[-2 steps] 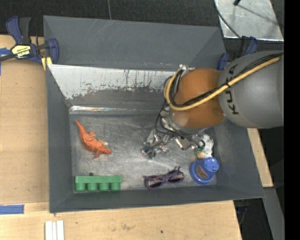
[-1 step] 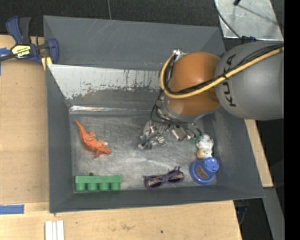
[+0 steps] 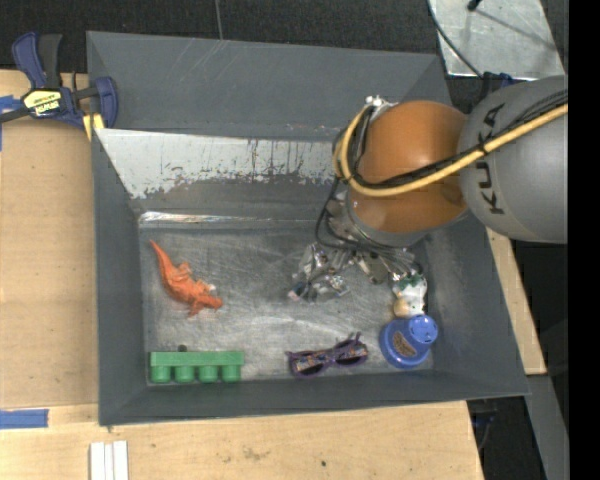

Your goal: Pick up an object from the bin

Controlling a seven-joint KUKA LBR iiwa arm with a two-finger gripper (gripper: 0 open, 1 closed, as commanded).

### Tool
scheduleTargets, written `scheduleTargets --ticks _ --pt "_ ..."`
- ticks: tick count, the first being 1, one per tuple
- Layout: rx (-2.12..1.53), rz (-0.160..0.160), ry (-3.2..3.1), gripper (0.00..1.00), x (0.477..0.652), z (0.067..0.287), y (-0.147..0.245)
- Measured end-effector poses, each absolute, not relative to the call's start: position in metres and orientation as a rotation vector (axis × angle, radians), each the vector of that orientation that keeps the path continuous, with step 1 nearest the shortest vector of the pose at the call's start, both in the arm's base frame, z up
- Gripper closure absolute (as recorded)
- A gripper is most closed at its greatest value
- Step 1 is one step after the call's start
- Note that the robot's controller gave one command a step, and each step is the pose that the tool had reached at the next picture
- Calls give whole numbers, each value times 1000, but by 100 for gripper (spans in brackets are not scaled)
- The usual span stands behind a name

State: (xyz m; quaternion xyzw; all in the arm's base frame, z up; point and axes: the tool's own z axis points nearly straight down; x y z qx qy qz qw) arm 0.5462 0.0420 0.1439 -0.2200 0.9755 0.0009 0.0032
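Observation:
My gripper hangs low over the bin floor, right of the middle, under the orange wrist cover. A small white and green figure lies just to its right. Below that figure sits a blue round lid-like thing. A pair of purple sunglasses lies near the front wall, below the gripper. I see nothing held in the gripper.
An orange toy lizard lies on the left side of the floor. A green block with several round bumps rests against the front wall at the left. The arm and its cover hide the back right corner.

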Motion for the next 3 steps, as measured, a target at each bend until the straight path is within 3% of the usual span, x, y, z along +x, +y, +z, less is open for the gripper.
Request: scheduleTargets --ticks 2,3 --pt "-683 -1 3059 100 571 161 24" --pt "-691 -2 3061 100 566 164 39"
